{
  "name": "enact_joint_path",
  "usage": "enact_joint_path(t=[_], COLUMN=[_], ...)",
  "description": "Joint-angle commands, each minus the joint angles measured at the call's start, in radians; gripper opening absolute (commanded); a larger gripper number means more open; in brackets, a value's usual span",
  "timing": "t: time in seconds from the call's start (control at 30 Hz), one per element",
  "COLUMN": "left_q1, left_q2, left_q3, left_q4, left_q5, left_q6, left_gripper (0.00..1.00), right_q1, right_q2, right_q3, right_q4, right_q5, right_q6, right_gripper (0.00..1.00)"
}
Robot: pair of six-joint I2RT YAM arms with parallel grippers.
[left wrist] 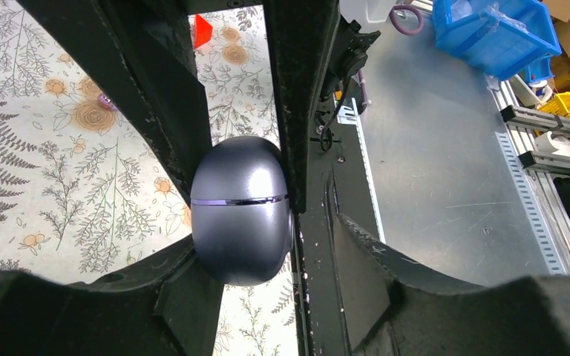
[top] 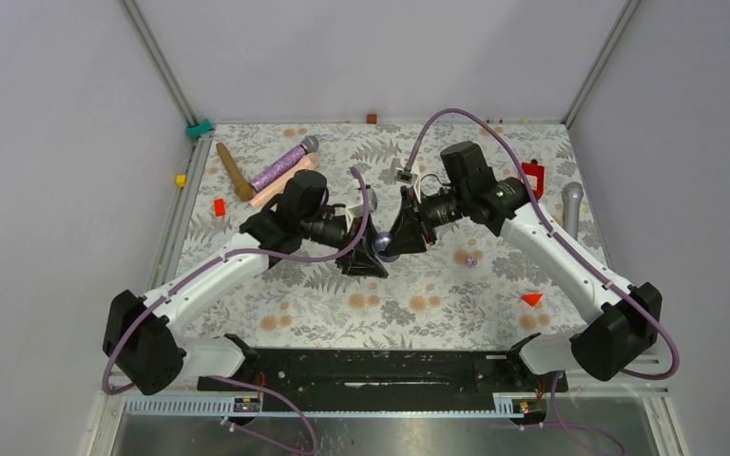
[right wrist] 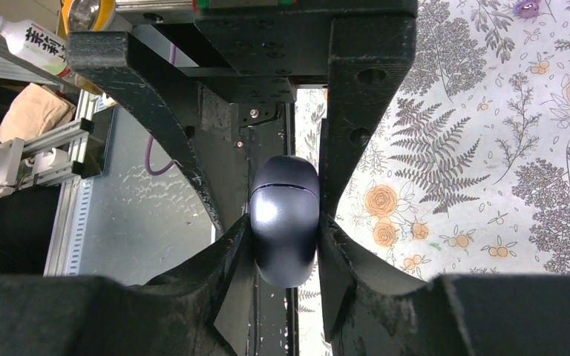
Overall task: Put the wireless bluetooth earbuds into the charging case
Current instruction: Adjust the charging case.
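Floral-print table (top: 437, 313) beneath both arms, reaching in toward its middle. Tip to tip there: left gripper (top: 369, 255) and right gripper (top: 401, 236), only the right one clamped onto the charging case (left wrist: 241, 211), the left still open around it. Grey, egg-shaped, lid closed along a thin seam, pinched between the right gripper's fingers. Loose on the table just right of the right gripper, apart from the case: one tiny purple earbud (top: 470, 259).
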Motion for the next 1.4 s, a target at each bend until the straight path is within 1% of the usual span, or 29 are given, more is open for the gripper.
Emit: enact_joint_path(t=[0.0,0.1,0.37,0.7,0.8,0.9,1.1,1.27,1.33,1.37], left_q1=[-0.011,-0.013,-0.023,-0.027,-0.029,-0.031,-0.033,-0.033,-0.034,-0.033], left_q2=[-0.02,-0.014,-0.003,0.001,0.002,0.004,0.006,0.006,0.007,0.007], left_q3=[0.008,0.009,0.009,0.005,0.003,0.003,0.003,0.0,-0.001,-0.001], left_q4=[0.042,0.042,0.042,0.043,0.041,0.042,0.042,0.043,0.042,0.041], left_q5=[0.041,0.04,0.032,0.022,0.022,0.022,0.017,0.014,0.013,0.013], left_q6=[0.024,0.024,0.024,0.027,0.028,0.028,0.03,0.033,0.034,0.035], left_gripper=[0.51,0.49,0.51,0.53,0.51,0.5,0.37,0.16,0.11,0.1], right_q1=[-0.005,-0.006,0.009,0.027,0.03,0.036,0.045,0.049,0.049,0.048], right_q2=[0.013,0.017,0.046,0.047,0.049,0.052,0.056,0.057,0.055,0.052], right_q3=[0.035,0.045,0.081,0.091,0.094,0.099,0.102,0.104,0.104,0.104], right_q4=[-0.042,-0.068,-0.135,-0.156,-0.161,-0.172,-0.178,-0.179,-0.177,-0.178], right_q5=[0.039,0.051,0.071,0.084,0.088,0.09,0.094,0.099,0.101,0.1], right_q6=[-0.039,-0.054,-0.093,-0.107,-0.11,-0.115,-0.118,-0.12,-0.121,-0.122], right_gripper=[0.31,0.31,0.31,0.31,0.31,0.31,0.32,0.33,0.37,0.42])
